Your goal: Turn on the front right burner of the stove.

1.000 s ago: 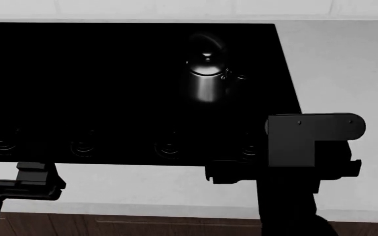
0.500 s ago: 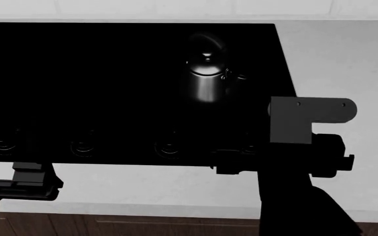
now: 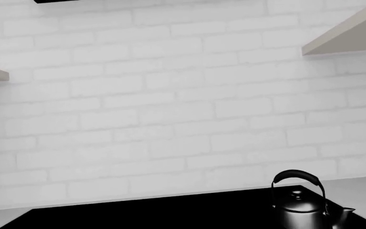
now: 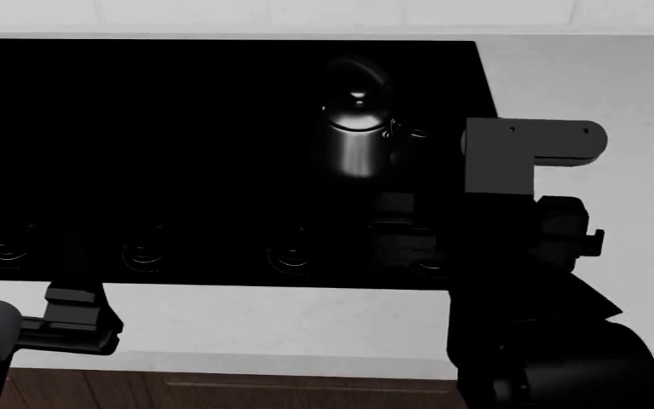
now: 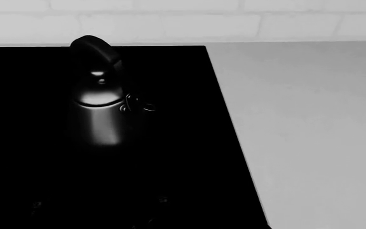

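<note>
The stove (image 4: 191, 128) is a large glossy black cooktop set in a pale counter. A row of small round knobs runs along its front edge: one at the left (image 4: 9, 253), a second (image 4: 146, 254), a third (image 4: 293, 256). The rightmost knob (image 4: 431, 265) is mostly covered by my right gripper (image 4: 401, 234), which hangs over the stove's front right corner; black on black hides its jaws. My left gripper (image 4: 74, 315) sits over the counter's front strip at the left, below the knob row. The stove also shows in the right wrist view (image 5: 170, 167) and the left wrist view (image 3: 170, 212).
A shiny dark metal kettle (image 4: 356, 136) stands on the stove's back right, just beyond my right gripper; it shows in the right wrist view (image 5: 97, 114) and the left wrist view (image 3: 300, 205). Pale counter (image 4: 577, 94) lies right of the stove. A white brick wall (image 3: 170, 95) with shelves stands behind.
My right arm has moved forward from the counter's front strip to over the stove's front right, now covering the rightmost knob. My left gripper has shifted slightly.
</note>
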Controlling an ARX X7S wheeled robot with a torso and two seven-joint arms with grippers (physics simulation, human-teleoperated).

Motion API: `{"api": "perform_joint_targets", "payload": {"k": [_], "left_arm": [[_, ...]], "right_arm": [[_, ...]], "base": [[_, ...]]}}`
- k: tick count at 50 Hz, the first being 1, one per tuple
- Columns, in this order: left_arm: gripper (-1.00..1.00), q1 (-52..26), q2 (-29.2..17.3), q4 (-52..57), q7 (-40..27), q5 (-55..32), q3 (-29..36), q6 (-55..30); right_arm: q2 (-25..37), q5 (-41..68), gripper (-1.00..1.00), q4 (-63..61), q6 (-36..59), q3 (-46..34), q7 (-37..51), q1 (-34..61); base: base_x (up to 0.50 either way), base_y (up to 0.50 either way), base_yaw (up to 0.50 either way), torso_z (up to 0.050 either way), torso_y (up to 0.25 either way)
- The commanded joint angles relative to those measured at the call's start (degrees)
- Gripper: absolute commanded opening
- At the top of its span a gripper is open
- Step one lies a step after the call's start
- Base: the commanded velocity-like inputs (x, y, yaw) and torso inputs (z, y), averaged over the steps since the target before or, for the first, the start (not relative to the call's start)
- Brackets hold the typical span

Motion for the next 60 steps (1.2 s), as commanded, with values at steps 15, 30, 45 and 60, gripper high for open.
{"api": "perform_joint_targets", "payload": {"k": [15, 30, 45, 60], "left_arm": [[1.0, -0.23, -0.64, -0.3, -0.76, 0.04, 0.83, -0.01], [1.0, -0.42, -0.93, -0.29, -1.09, -0.41, 1.01, -0.28], [1.0, -0.46, -1.21, -0.45, -1.32, -0.72, 1.29, 0.06], [1.0, -0.61, -1.5, -0.34, -1.7, -1.13, 1.48, -0.49]], "right_arm": [[-1.15, 1.0, 1.0, 25.58, 2.33, 1.23, -2.26, 11.36], [-0.17, 1.89, 1.0, 12.22, 15.69, -1.35, 2.41, 7.97], [0.29, 1.41, 1.0, 13.47, 10.66, -8.09, 1.02, 6.61], [0.96, 0.99, 1.0, 22.94, -4.77, -9.66, -4.15, 6.85]], "base": [[0.0, 0.0, 0.0, 0.0, 0.0], [0.0, 0.0, 0.0, 0.0, 0.0], [0.0, 0.0, 0.0, 0.0, 0.0], [0.0, 0.0, 0.0, 0.0, 0.0]]}}
